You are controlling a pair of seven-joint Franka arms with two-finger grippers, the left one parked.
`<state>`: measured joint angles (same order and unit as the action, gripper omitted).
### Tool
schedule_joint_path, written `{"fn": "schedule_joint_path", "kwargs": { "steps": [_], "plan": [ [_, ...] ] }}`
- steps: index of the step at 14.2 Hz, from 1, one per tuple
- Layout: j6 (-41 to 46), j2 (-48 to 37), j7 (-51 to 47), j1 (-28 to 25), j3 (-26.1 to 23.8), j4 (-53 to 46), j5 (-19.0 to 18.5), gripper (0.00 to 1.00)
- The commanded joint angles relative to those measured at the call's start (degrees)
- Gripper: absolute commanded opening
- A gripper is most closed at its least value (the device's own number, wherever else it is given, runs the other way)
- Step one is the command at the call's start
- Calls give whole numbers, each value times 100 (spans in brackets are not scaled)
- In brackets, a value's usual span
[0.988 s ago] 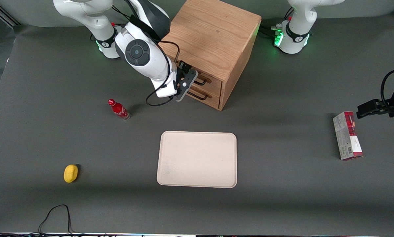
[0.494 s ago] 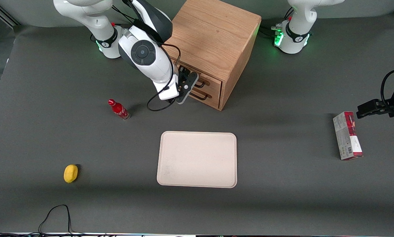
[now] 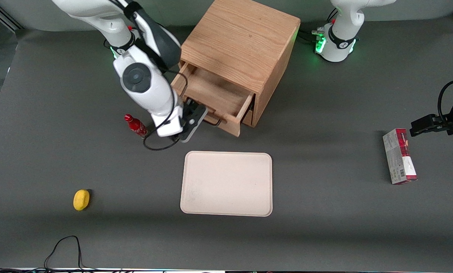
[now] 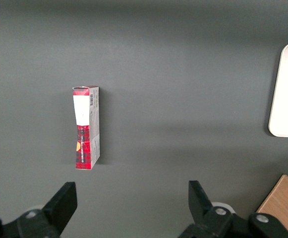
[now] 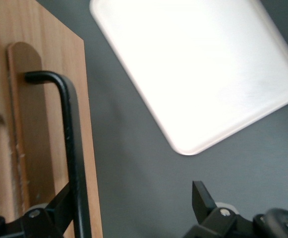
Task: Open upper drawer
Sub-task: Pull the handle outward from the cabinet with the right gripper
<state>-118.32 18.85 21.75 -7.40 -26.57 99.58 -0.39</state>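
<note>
The upper drawer [image 3: 215, 94] of the oak cabinet [image 3: 241, 41] stands pulled out toward the front camera, and its bare wooden tray shows. My right gripper [image 3: 205, 118] is at the drawer's front panel, at the black wire handle [image 3: 216, 122]. In the right wrist view the gripper [image 5: 131, 210] is open, with its fingers wide apart. The handle [image 5: 72, 148] runs down the drawer front [image 5: 34, 148] right against one finger [image 5: 59, 206]. The other finger [image 5: 201, 198] hangs over bare table. The lower drawer is almost wholly hidden under the upper one.
A cream tray [image 3: 226, 184] lies nearer the front camera than the cabinet and also shows in the right wrist view [image 5: 198, 64]. A red bottle [image 3: 135, 126] stands close beside my arm. A lemon [image 3: 81, 199] lies near the front edge. A red box [image 3: 399, 155] lies toward the parked arm's end.
The upper drawer has slid from shut to well out of the cabinet. My gripper has moved with the handle toward the front camera and nearer the red bottle.
</note>
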Motion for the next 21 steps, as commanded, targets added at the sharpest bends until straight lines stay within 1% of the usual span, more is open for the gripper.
{"fn": "schedule_joint_path", "kwargs": {
  "steps": [1,2,4,5,8,11,13,14,16,17,18,19,20,21],
  "plan": [
    [-24,426,303,2,283,-578,-137,100],
    [-25,557,295,2,292,-736,-163,100],
    [-25,795,295,2,371,-1062,-583,100],
    [-16,840,295,11,371,-1150,-672,100],
    [10,980,295,81,468,-1466,-682,100],
    [28,1016,207,90,512,-1581,-673,100],
    [168,946,198,90,722,-1739,-682,100],
    [343,945,198,81,740,-1958,-665,100],
    [1001,945,172,90,776,-2441,-603,100],
    [1143,824,154,134,828,-2478,-603,100],
    [1092,631,145,160,924,-2478,-542,100],
    [987,472,-20,169,1090,-2487,-193,100],
    [1056,218,-344,160,1388,-2435,202,100],
    [1378,-97,-451,152,1669,-2191,371,100]
  ]
}}
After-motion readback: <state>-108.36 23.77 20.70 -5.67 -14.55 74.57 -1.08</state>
